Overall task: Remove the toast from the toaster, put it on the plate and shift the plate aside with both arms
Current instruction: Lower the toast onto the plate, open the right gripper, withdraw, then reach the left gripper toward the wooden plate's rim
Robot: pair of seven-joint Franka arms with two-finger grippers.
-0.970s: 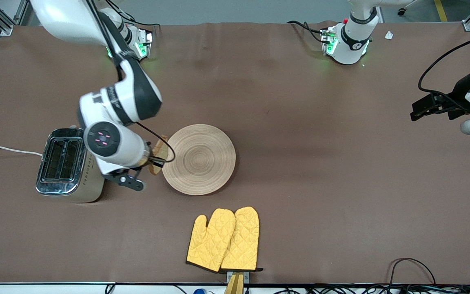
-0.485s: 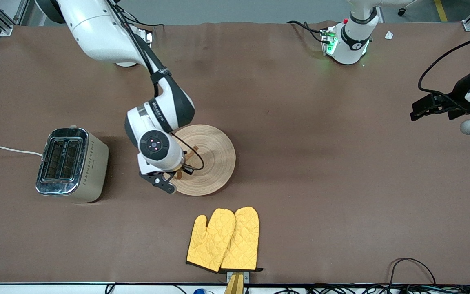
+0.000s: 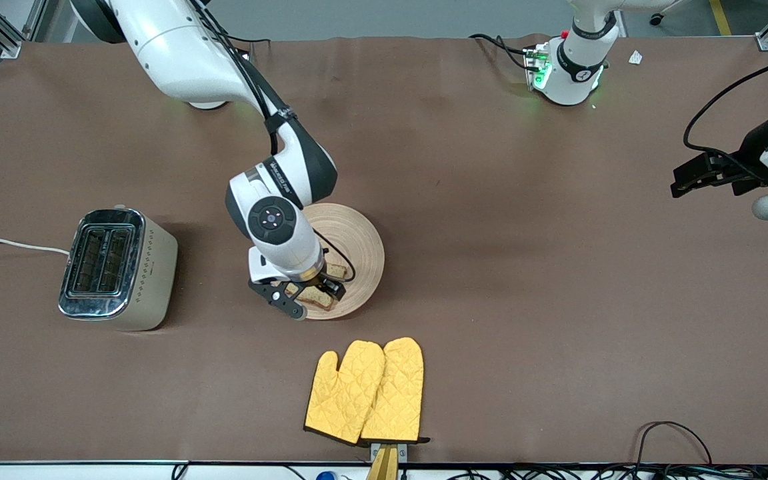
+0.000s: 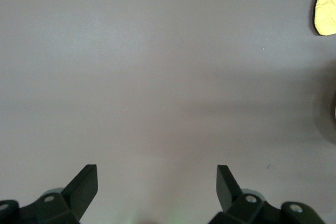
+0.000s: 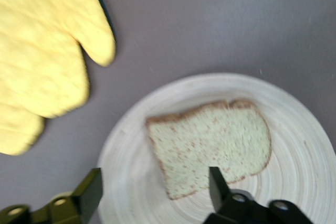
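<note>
- Right gripper, fingers spread, hovers over the plate mid-table; the toast lies flat on it, released.
- Left gripper, jaws wide, waits over the table's end.
- Next, judging: both arms take the plate's rim.
- Only the right wrist view shows the whole slice; the empty toaster shows only from the front.

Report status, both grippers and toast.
Right gripper open over plate. Toast flat on plate. Left gripper open, waiting. Mitts beside plate.
</note>
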